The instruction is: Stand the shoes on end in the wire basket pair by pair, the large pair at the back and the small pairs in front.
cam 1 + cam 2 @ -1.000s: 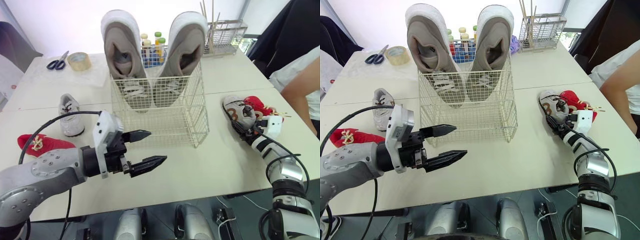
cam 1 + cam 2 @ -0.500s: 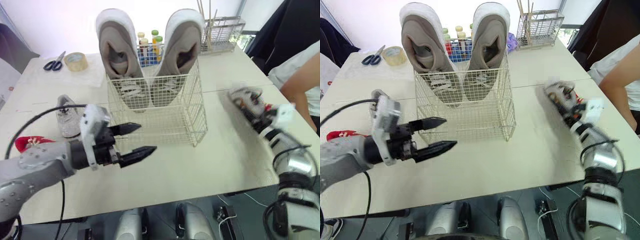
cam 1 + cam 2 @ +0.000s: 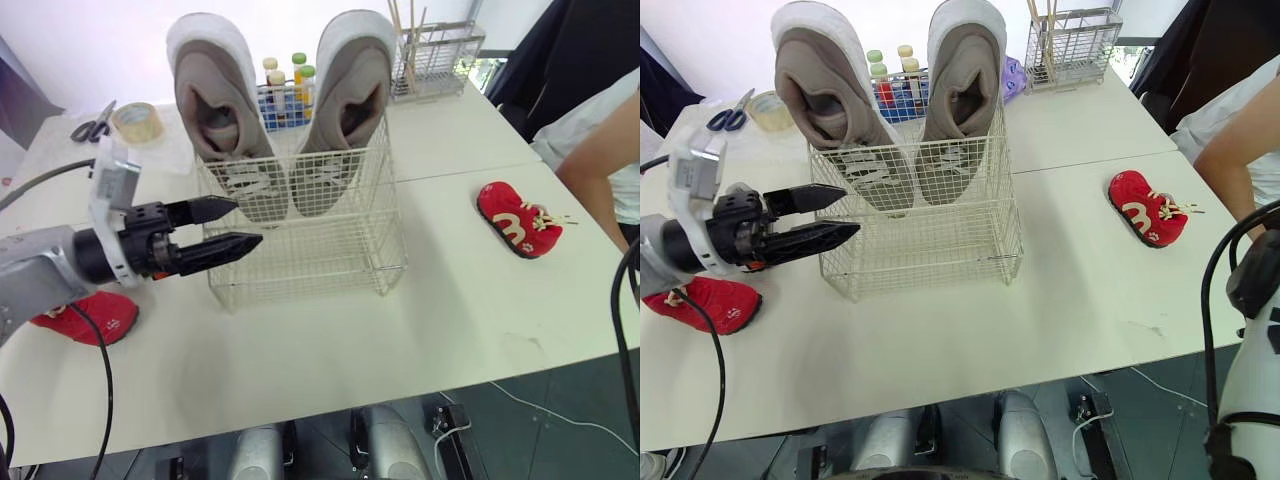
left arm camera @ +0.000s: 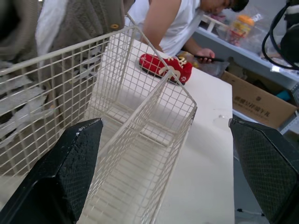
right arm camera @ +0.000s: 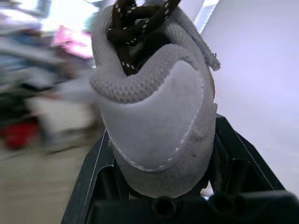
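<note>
**Wire basket**: stands at the middle of the surface.

**Large grey shoes**: both stand on end, side by side, in the back part of the wire basket. The toes point down, the heels rise well above the rim, and the openings face the robot.

**Left gripper**: hovers level at the basket's left front corner. Its jaws are spread and hold nothing. The tips lie just beside the basket's left wall; contact with the wire cannot be determined. In the left wrist view the basket's mesh wall runs ahead between the two fingers.

**Right gripper**: its jaws pinch the small grey shoe, one on each side of the heel. The shoe's brown laces point away from the wrist camera.

**Right red shoe**: lies flat on the surface, well apart from the basket, on its right.

**Left red shoe**: lies on the surface below the left arm, well apart from the basket.

**Other items:** scissors and a tape roll lie at the far left of the surface. Bottles and a wire rack stand behind the basket. A person's arm shows at the right edge.
</note>
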